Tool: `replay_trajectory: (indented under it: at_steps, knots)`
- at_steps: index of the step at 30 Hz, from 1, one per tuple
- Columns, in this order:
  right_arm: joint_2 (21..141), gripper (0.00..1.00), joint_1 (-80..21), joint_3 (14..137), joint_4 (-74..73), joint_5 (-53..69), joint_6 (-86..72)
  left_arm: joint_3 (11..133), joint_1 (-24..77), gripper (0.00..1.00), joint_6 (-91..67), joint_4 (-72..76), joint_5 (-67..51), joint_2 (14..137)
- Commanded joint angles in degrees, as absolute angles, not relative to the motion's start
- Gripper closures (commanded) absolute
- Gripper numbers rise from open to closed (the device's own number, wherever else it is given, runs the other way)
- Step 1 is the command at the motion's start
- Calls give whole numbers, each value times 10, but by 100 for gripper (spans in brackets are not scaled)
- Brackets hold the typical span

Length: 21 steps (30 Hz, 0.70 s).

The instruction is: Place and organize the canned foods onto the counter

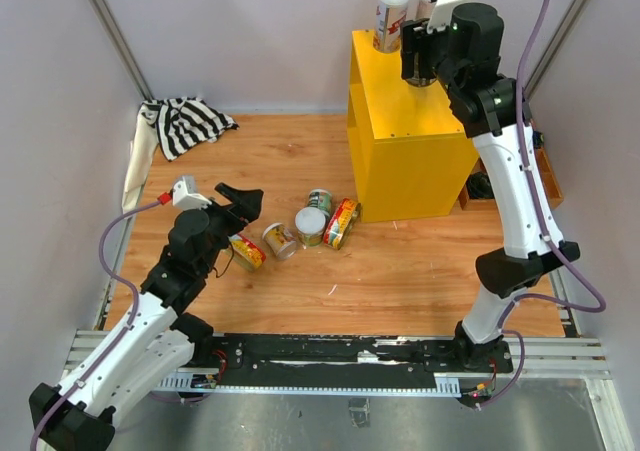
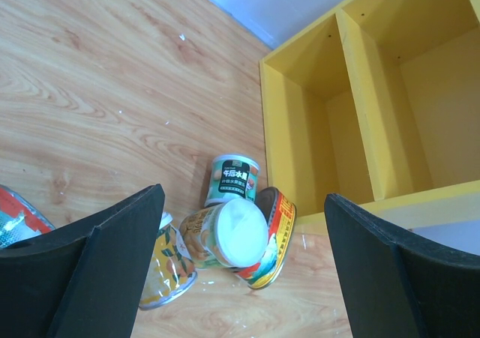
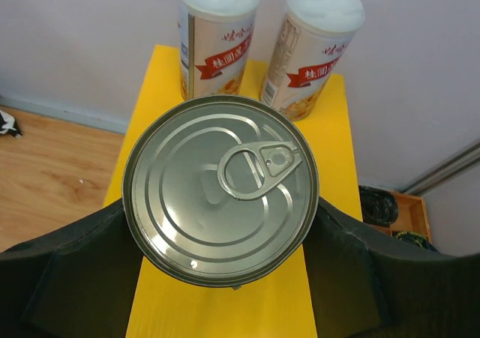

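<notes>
The yellow counter point(image 1: 400, 151) stands at the back right. Two white-lidded cans point(image 3: 215, 34) point(image 3: 313, 42) stand upright at the far end of its top point(image 3: 322, 151). My right gripper point(image 1: 425, 66) is shut on a dark can with a metal pull-tab top point(image 3: 220, 200) and holds it over the counter top. Several cans lie on the wooden floor left of the counter: a green one point(image 2: 233, 179), a white-lidded one point(image 2: 229, 234), a yellow-and-red one point(image 2: 274, 233) and an orange-labelled one point(image 2: 166, 263). My left gripper point(image 1: 240, 206) is open and empty above them.
A striped cloth point(image 1: 185, 121) lies at the back left. A brown wooden tray point(image 1: 545, 171) with black round parts point(image 1: 480, 186) sits behind the counter on the right. The counter's open compartments point(image 2: 360, 113) face the floor cans. A metal rail point(image 1: 350, 356) runs along the near edge.
</notes>
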<state>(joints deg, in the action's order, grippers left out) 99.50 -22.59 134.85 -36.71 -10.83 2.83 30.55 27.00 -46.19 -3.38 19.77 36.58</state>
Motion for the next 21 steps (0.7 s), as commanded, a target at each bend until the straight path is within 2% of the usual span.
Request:
replay_trajectory:
  at_steps: [1, 21]
  knots:
    - [1001, 96, -200, 1385, -314, -128, 11, 328, 265, 8, -445, -4, 192, 372]
    - [1070, 97, -120, 1425, -311, -81, -44, 335, 265, 8, -434, 35, 184, 411]
